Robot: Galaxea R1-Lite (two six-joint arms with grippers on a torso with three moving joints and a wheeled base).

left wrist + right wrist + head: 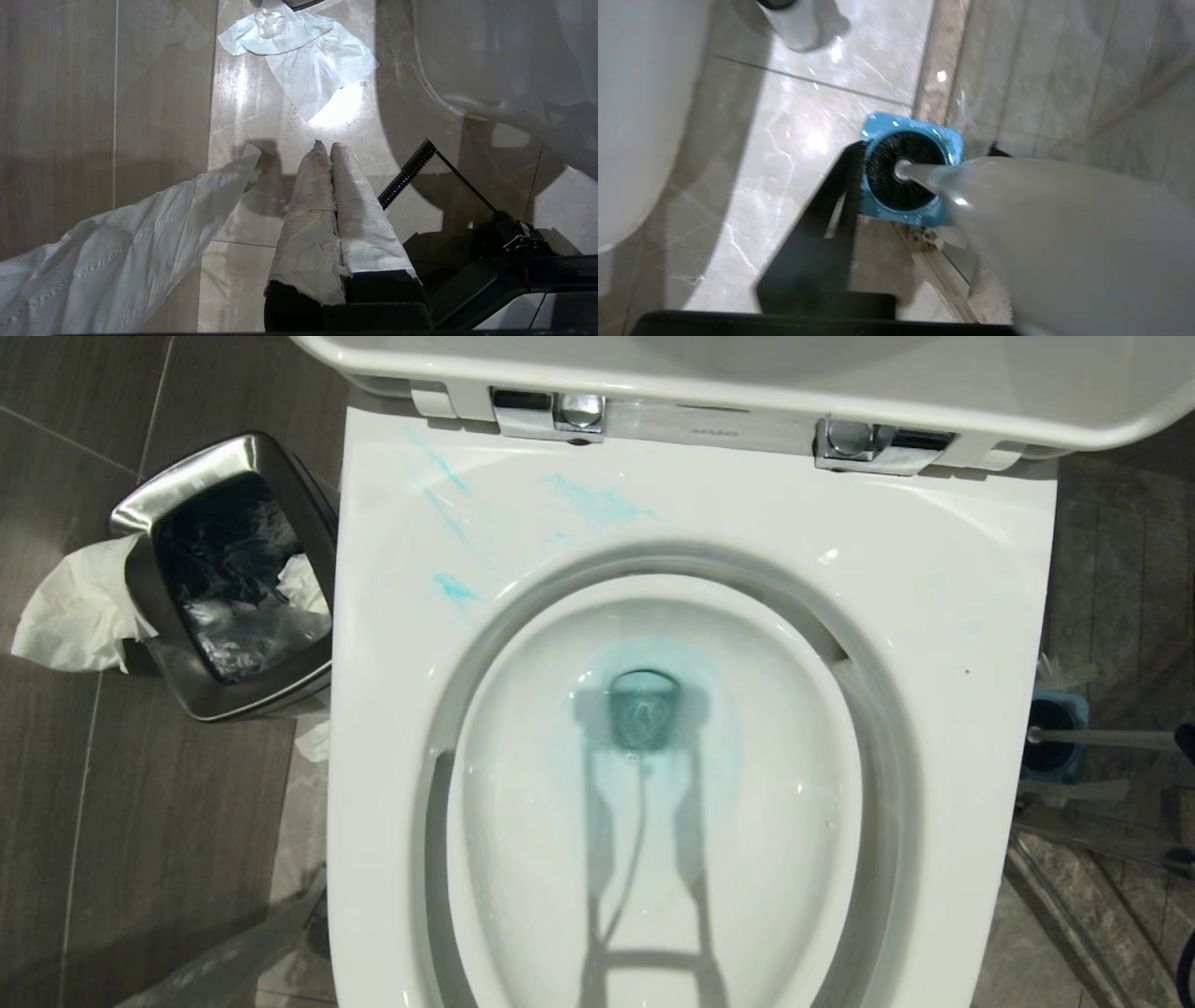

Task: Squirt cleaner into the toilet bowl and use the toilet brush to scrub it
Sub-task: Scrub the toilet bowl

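- toilet bowl (pixel 934 644): fills the head view from 12 to 6 o'clock. Seat and lid (pixel 840 373) are up at 12 on chrome hinges (pixel 551 415). The oval basin is open, with teal cleaner in it around the drain. The drain hole (pixel 644 709) sits dead centre.
- floor (pixel 121 821): a strip of bare tile at 9 o'clock of the bowl and a narrower strip at 3, hemmed in there by a glass panel edge and a floor rail (pixel 1074 896).
- waste bin (pixel 233 700): steel, at 9-10 o'clock, its near edge just beside the bowl's outer rim. A white tissue (pixel 79 611) hangs over its far side.
- left end effector (pixel 327 147): over the floor with its paper-wrapped fingers (pixel 308 219) pressed together. A loose tissue strip (pixel 121 261) lies at its 8 o'clock and a crumpled tissue (pixel 308 51) on the tile at 12. The bowl's outer wall is at 2.
- right end effector (pixel 920 158): above the brush holder. One dark finger (pixel 817 224) shows at the holder's 8 o'clock edge. It's closing, not yet gripping the handle.
- toilet brush (pixel 1017 224): at 3 o'clock of the bowl, apart from it. The head is seated in the blue holder (pixel 878 126) and the white handle runs up toward the wrist camera. The holder's far edge is tight against the glass rail.
- cleaner (pixel 597 504): teal streaks on the rim at 11-12 o'clock, plus a tint ringing the drain.
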